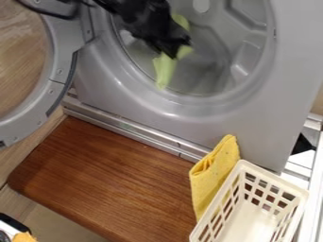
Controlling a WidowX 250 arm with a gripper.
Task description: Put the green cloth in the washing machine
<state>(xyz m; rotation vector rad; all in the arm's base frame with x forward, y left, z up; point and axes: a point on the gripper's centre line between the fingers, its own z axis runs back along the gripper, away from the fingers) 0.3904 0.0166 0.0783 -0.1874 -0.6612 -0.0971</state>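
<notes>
The gripper (172, 46) hangs at the mouth of the washing machine (252, 113), in front of the drum at the top of the view. It is shut on the green cloth (165, 71), which is pale green. One part of the cloth droops below the fingertips toward the lower rim of the opening, and another part shows above and to the right of the gripper. The arm covers the middle of the cloth. Whether the cloth touches the drum or rim, I cannot tell.
The open round door (60, 78) stands at the left. Below the machine lies a brown wooden board (114, 179). A yellow cloth (214, 175) leans beside a cream slatted basket (249, 165) at the lower right. Something orange (24, 237) shows at the bottom left corner.
</notes>
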